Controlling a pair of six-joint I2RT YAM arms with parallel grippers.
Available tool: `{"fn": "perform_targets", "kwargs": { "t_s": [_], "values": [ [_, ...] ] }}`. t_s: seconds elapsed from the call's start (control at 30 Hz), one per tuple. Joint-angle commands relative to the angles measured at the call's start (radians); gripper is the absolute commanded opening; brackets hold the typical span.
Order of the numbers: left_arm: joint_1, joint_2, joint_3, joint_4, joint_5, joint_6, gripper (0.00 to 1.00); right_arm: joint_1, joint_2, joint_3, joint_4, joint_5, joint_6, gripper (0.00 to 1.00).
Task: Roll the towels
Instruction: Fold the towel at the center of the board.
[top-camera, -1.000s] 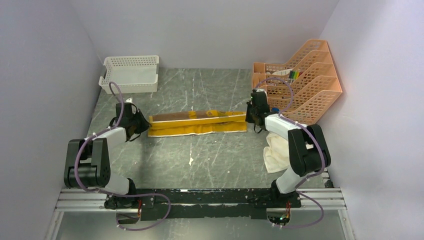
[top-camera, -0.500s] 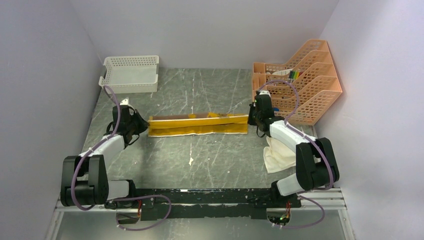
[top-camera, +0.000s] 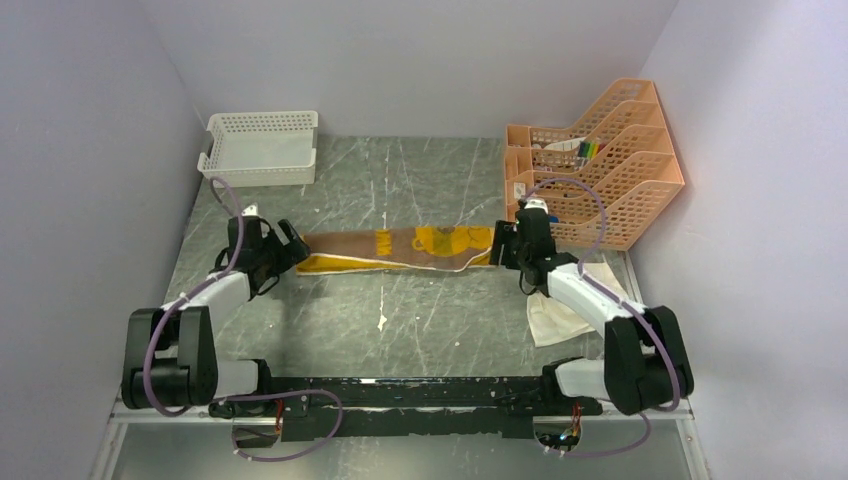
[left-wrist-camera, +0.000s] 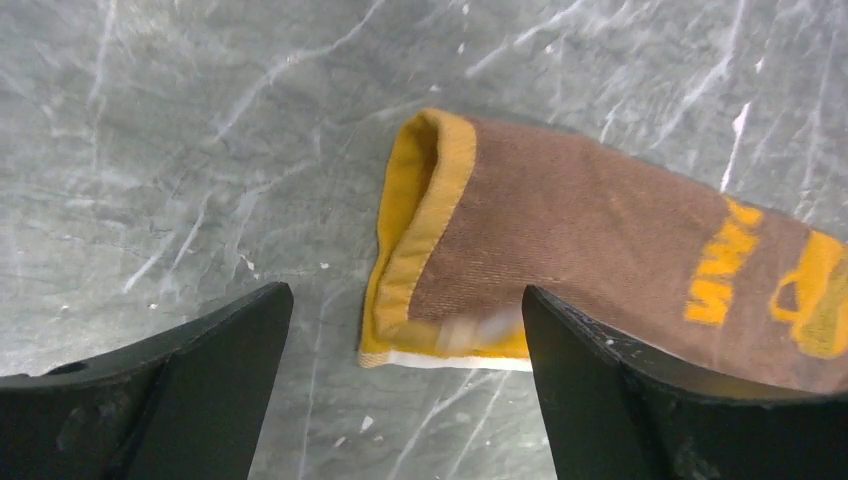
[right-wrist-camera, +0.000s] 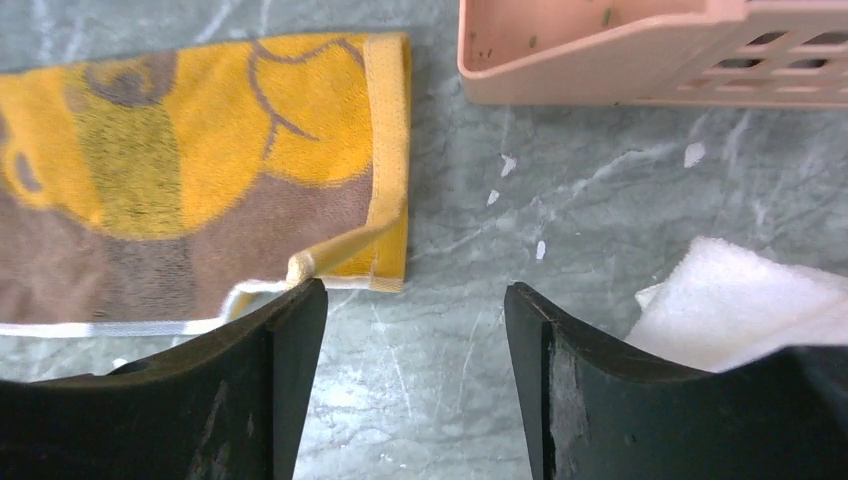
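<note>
Cut off by the right edge of the left wrist view: mustard-and-brown towel (left-wrist-camera: 600, 230), near hem blurred. Cut again at the left edge of the right wrist view, with cream towel (right-wrist-camera: 740, 290) partly behind a finger (right-wrist-camera: 640, 400) of the right gripper (right-wrist-camera: 410, 300) and orange rack (right-wrist-camera: 600, 60) clipped at the top. From above, cream towel partly under the right arm (top-camera: 585, 297); coloured items (top-camera: 588, 150) in the rack, perhaps pens, too small to tell.

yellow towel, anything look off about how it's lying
Yes, slightly. The yellow towel is folded unevenly: at its right end a near corner curls up, and at its left end the layers gape open. Nothing looks damaged.
</note>
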Motion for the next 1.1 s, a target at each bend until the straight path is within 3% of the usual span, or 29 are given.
{"fn": "perform_targets", "kwargs": {
  "t_s": [0.0, 0.13, 0.2, 0.4, 0.67, 0.87, 0.9, 1.0, 1.07],
  "values": [
    [0.000, -0.103, 0.085, -0.124, 0.011, 0.005, 1.00, 0.002, -0.117, -0.013, 0.062, 0.031, 0.001, 0.67],
    [0.002, -0.172, 0.142, -0.225, 0.003, 0.033, 0.99, 0.002, -0.203, -0.024, 0.111, 0.043, 0.000, 0.70],
    [0.018, -0.140, 0.153, -0.237, 0.080, 0.034, 1.00, 0.002, -0.222, -0.028, 0.145, 0.030, 0.006, 0.70],
    [0.065, 0.169, 0.181, -0.198, 0.355, 0.041, 0.75, 0.002, -0.183, 0.007, 0.146, -0.055, 0.004, 0.71],
    [0.066, 0.296, 0.146, -0.083, 0.324, 0.011, 0.71, 0.003, -0.191, -0.002, 0.148, -0.120, -0.016, 0.71],
    [0.066, 0.354, 0.123, -0.021, 0.394, -0.012, 0.59, 0.002, -0.166, 0.007, 0.156, -0.140, -0.015, 0.71],
    [0.066, 0.361, 0.118, -0.019, 0.399, -0.014, 0.55, 0.002, -0.162, 0.007, 0.158, -0.142, -0.013, 0.71],
    [0.069, 0.382, 0.114, -0.037, 0.391, -0.016, 0.19, 0.002, -0.159, 0.004, 0.163, -0.147, -0.012, 0.71],
    [0.072, 0.392, 0.114, -0.052, 0.383, -0.016, 0.15, 0.002, -0.158, 0.004, 0.162, -0.150, -0.013, 0.71]
  ]
}}
